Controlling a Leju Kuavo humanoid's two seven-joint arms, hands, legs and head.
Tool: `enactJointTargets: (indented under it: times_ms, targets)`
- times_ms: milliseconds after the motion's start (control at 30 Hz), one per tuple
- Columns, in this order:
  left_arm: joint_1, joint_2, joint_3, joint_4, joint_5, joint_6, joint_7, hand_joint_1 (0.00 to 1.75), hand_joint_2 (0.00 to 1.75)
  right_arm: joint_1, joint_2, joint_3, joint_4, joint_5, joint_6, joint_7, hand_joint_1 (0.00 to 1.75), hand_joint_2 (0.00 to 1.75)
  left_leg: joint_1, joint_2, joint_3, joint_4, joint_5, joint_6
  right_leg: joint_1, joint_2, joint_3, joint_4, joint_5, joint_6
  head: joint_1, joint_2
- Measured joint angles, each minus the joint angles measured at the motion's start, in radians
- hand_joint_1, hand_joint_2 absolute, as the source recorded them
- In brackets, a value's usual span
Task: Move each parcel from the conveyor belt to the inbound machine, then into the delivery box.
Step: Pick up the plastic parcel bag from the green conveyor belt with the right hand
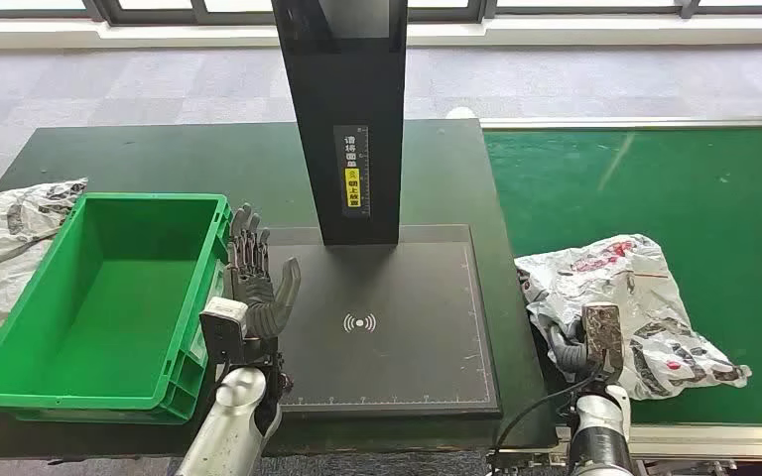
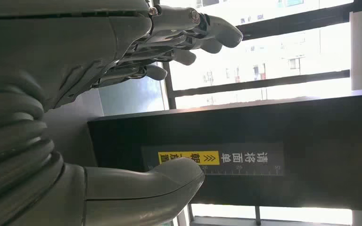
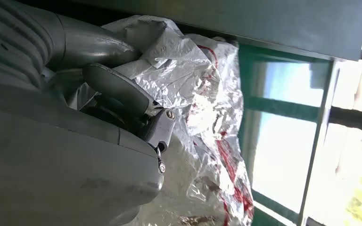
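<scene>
While right hand (image 1: pixel 583 347) grips parcel (image 1: pixel 635 297), left hand (image 1: pixel 256 283) (spread, empty) flanks bin (image 1: pixel 109 297).

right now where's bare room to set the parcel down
Free: the black scan pad between the left hand and the belt edge; the green bin is empty. Crowded: the belt's near corner, where the right hand meets the parcel.

Room: carpeted floor, window wall, dark table.
Grey carpet (image 1: pixel 159 84) runs to a white sill (image 1: pixel 605 30) under dark-framed windows (image 1: pixel 198 8). Dark green table (image 1: pixel 159 159) stands on the carpet. Bright daylight enters through the windows; buildings outside show pale and washed out in the left wrist view.
</scene>
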Motion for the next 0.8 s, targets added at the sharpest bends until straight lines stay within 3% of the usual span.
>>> enactJointTargets:
  times_ms: [67,233,367,667,800]
  targets:
    - [0.0,0.0,0.0,0.0,0.0,0.0,0.0,0.0,1.75,0.014,0.004,0.045,-0.037,-0.019,-0.063,0.0,1.75,1.75,0.0,0.0,0.0,0.0,0.0,0.0,0.0,0.0,0.0,0.0,0.0,0.0,0.0,0.0]
    - [0.0,0.0,0.0,0.0,0.001,0.006,0.0,0.0,1.75,0.074,0.028,0.229,-0.215,-0.034,-0.354,-0.001,1.75,1.75,0.0,0.001,0.0,0.0,0.0,0.0,0.0,0.0,-0.001,0.0,0.0,0.0,0.0,0.0]
    - [0.0,0.0,0.0,0.0,0.005,0.015,0.0,0.0,1.75,0.119,0.04,0.344,-0.347,-0.062,-0.474,-0.001,1.75,1.75,0.0,0.001,0.0,0.0,0.0,0.0,0.0,0.0,-0.001,0.0,0.0,0.0,0.0,0.0]
    - [0.0,0.0,0.0,0.002,0.006,0.023,0.0,0.0,1.75,0.164,0.049,0.489,-0.53,-0.13,-0.489,0.0,1.75,1.75,0.0,0.001,0.0,0.0,0.0,0.0,0.0,0.0,-0.001,0.0,0.0,0.0,0.0,0.0]
    - [0.0,0.0,0.0,0.003,0.006,0.023,0.0,0.0,1.75,0.171,0.048,0.527,-0.543,-0.261,-0.368,0.001,1.75,1.75,0.0,0.002,0.0,0.0,0.0,0.0,0.0,0.0,-0.001,0.0,0.0,0.0,0.0,0.0]
